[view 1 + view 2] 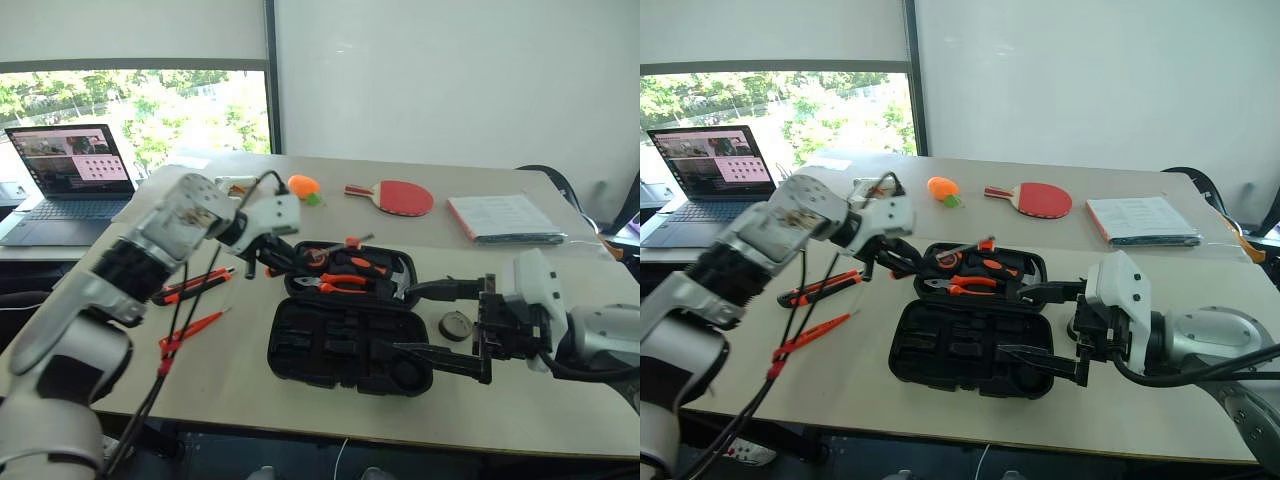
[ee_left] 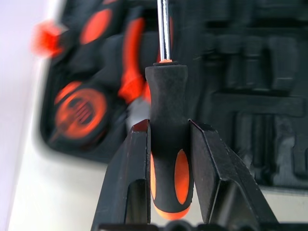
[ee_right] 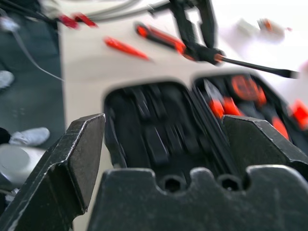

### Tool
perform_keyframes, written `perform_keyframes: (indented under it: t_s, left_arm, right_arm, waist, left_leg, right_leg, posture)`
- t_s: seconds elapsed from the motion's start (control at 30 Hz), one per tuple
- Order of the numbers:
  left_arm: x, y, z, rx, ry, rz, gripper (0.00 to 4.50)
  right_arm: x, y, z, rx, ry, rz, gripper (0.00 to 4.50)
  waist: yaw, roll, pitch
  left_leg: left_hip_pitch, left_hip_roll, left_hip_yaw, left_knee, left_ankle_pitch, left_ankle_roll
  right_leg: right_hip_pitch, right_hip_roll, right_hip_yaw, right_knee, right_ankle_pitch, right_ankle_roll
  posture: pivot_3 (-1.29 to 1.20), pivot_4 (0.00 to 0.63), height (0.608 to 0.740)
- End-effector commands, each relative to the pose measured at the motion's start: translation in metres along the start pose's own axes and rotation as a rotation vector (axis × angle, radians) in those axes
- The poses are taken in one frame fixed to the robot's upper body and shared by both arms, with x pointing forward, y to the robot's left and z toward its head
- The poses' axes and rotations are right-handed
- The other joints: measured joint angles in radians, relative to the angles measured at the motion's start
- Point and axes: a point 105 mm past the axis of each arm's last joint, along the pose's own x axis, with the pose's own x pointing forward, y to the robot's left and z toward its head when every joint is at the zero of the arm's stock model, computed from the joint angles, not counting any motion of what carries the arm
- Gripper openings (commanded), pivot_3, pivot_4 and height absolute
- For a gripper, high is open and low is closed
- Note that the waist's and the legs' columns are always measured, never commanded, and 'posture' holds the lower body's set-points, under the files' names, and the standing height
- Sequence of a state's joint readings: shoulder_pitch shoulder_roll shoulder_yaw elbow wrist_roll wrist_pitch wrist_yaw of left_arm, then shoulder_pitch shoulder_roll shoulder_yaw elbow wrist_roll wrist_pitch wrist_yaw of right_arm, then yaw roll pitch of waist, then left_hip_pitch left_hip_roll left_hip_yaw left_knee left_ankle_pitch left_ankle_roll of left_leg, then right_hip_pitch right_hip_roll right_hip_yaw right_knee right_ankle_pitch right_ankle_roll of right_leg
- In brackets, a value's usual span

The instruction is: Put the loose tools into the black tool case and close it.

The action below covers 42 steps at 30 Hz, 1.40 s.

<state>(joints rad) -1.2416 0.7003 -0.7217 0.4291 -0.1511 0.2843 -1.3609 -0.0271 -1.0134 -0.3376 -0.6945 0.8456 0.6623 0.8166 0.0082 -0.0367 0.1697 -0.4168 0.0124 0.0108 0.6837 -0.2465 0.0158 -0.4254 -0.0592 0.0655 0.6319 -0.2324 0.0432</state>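
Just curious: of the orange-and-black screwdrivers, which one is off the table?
The screwdriver clamped in the left gripper, above the open black tool case. The other screwdriver lies on the table.

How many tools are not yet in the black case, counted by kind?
black-and-orange screwdriver: 2
thin orange tester screwdriver: 1
black tape roll: 1
Total: 4

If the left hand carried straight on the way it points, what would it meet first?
Probably the open black tool case: the screwdriver held in the left hand aims at its tool-filled half, though depth is unclear.
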Motion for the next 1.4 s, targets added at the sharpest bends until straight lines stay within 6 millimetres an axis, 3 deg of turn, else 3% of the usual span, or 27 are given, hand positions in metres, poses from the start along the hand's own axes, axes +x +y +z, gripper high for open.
perform_keyframes:
  t_s: [0.03,0.17,0.3,0.43,0.63,0.93,1.07,1.13,1.4]
  left_arm:
    - [0.005,-0.001,0.002,0.082,0.029,-0.04,0.73]
    - [0.026,0.001,0.004,0.093,0.075,-0.057,0.73]
    - [0.043,0.005,0.003,0.062,0.127,-0.042,0.73]
    - [0.055,-0.003,-0.001,0.05,0.183,-0.092,0.73]
    - [0.061,-0.01,-0.008,-0.006,0.243,-0.113,0.73]
    - [0.064,-0.02,0.001,-0.075,0.217,-0.147,0.73]
    - [0.065,-0.012,-0.006,-0.037,0.248,-0.077,0.73]
    - [0.065,-0.009,-0.007,-0.035,0.245,-0.06,1.69]
    - [0.041,0.008,0.025,-0.091,0.057,-0.007,4.41]
  right_arm:
    - [-0.016,-0.01,-0.001,-0.033,0.015,-0.112,4.5]
    - [-0.028,-0.013,-0.01,-0.009,0.034,-0.192,4.5]
    - [-0.029,-0.011,-0.01,-0.003,0.024,-0.213,4.5]
    - [-0.028,-0.01,-0.009,-0.004,0.013,-0.231,4.5]
    - [-0.026,-0.011,-0.006,-0.005,-0.006,-0.252,4.5]
    - [-0.022,-0.013,-0.005,-0.008,-0.024,-0.259,4.5]
    - [-0.022,-0.015,-0.002,-0.003,-0.039,-0.259,4.5]
    - [-0.021,-0.016,-0.002,-0.002,-0.042,-0.258,4.5]
    - [-0.019,-0.013,-0.004,0.006,-0.039,-0.238,4.5]
  waist:
    - [-0.004,0.0,0.0]
    - [0.0,0.0,0.0]
    - [-0.002,0.0,0.0]
    - [-0.002,0.0,0.0]
    - [-0.005,0.001,-0.001]
    - [-0.014,0.002,-0.001]
    - [-0.015,0.002,-0.001]
    - [-0.013,0.002,-0.001]
    - [-0.008,0.002,-0.001]
  left_leg:
    - [0.0,0.0,0.0,0.0,0.0,0.001]
    - [0.001,0.0,-0.001,0.003,-0.001,0.001]
    - [0.001,0.0,-0.001,0.006,-0.001,0.002]
    - [0.001,0.0,-0.001,0.011,-0.002,0.003]
    - [0.002,0.0,0.0,0.013,-0.002,0.003]
    - [0.002,0.0,-0.001,0.013,-0.002,0.003]
    - [0.002,0.0,-0.001,0.012,-0.002,0.003]
    - [0.002,0.0,-0.001,0.013,-0.002,0.003]
    - [0.001,0.0,-0.001,0.015,-0.002,0.003]
  right_leg:
    - [0.0,0.0,0.0,0.0,0.0,0.0]
    - [0.001,0.0,0.0,0.001,0.001,0.002]
    - [0.003,0.0,0.001,0.002,0.002,0.003]
    - [0.003,0.0,0.002,0.005,0.002,0.005]
    - [0.003,0.001,0.003,0.01,0.002,0.005]
    - [0.003,0.001,0.003,0.01,0.002,0.004]
    - [0.003,0.001,0.003,0.01,0.002,0.004]
    - [0.003,0.001,0.003,0.01,0.002,0.004]
    - [0.003,0.001,0.003,0.011,0.002,0.005]
  posture:
    - [0.0,0.15,0.74]
    - [0.0,0.15,0.74]
    - [0.0,0.15,0.74]
    - [0.0,0.15,0.74]
    - [0.0,0.15,0.74]
    - [0.0,0.15,0.74]
    - [0.0,0.15,0.74]
    - [0.0,0.15,0.74]
    - [0.0,0.15,0.74]
